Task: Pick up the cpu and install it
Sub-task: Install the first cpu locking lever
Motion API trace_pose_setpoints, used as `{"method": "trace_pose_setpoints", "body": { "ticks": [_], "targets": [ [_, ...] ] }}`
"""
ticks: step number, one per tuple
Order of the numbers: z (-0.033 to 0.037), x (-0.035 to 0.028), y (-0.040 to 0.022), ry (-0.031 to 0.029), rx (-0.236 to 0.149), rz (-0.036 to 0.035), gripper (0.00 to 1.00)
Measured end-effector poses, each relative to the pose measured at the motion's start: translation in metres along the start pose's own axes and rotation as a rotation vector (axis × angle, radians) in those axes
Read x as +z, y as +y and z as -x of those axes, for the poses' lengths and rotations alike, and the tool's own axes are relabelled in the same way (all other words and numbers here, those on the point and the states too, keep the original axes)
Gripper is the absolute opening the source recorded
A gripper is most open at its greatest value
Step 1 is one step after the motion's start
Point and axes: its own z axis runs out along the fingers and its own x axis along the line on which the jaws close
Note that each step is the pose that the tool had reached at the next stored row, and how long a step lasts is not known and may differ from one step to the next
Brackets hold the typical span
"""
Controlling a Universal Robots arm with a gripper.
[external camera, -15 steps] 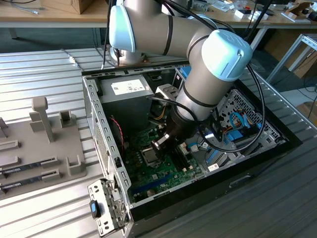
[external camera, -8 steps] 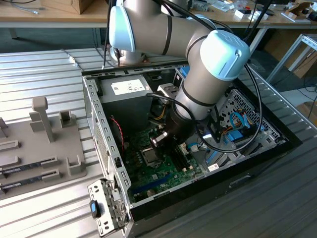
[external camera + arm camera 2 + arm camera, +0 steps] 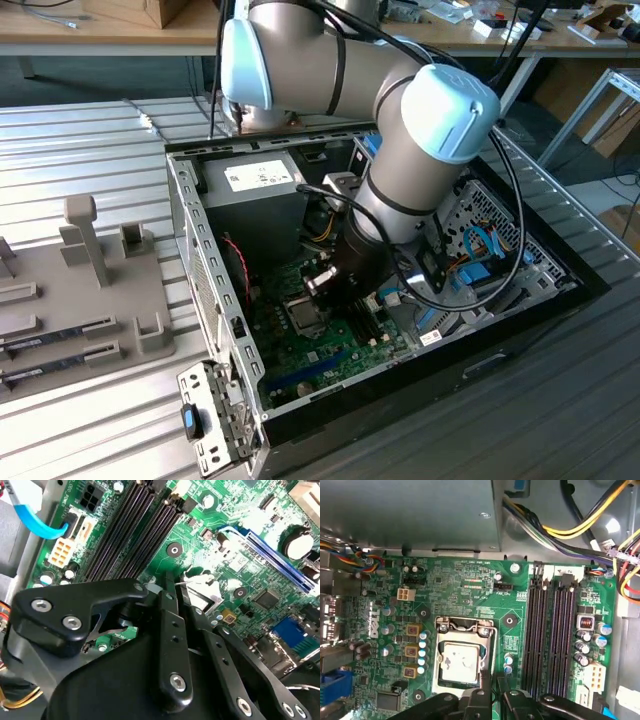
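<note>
Exterior view looks steeply down into the open computer case (image 3: 205,270) from farther off — both wrist views hang close over its motherboard (image 3: 450,585) (image 3: 220,535), the first square-on, the second slanting past the pincer (image 3: 176,587), sharing the memory slots (image 3: 555,630) (image 3: 120,535).

The arm (image 3: 300,50) was built of silver-grey tubes with rounded pale blue caps (image 3: 455,110) at its joints, black cables (image 3: 338,70) trailing over it, and a matte black gripper (image 3: 177,584) of jointed bars pinned by silver screws (image 3: 72,623).

Hand (image 3: 491,679) cut off by picture edge, hides socket (image 3: 439,650) corner.
</note>
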Motion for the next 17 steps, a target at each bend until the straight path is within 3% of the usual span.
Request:
{"method": "trace_pose_setpoints", "body": {
  "ticks": [1, 2, 11, 15, 17],
  "targets": [
    [-0.0012, -0.0095, -0.0001, -0.0001, 0.0, 0.0003, 0.16],
    [-0.0017, -0.0139, -0.0002, -0.0001, 0.0, -0.0001, 0.16],
    [-0.0021, -0.0187, 0.0027, 0.0006, 0.001, -0.0077, 0.16],
    [-0.0019, -0.0215, 0.0105, 0.0017, 0.003, -0.0237, 0.16],
    [-0.0015, -0.024, 0.0192, 0.0028, 0.005, -0.0387, 0.16]
  ]
}}
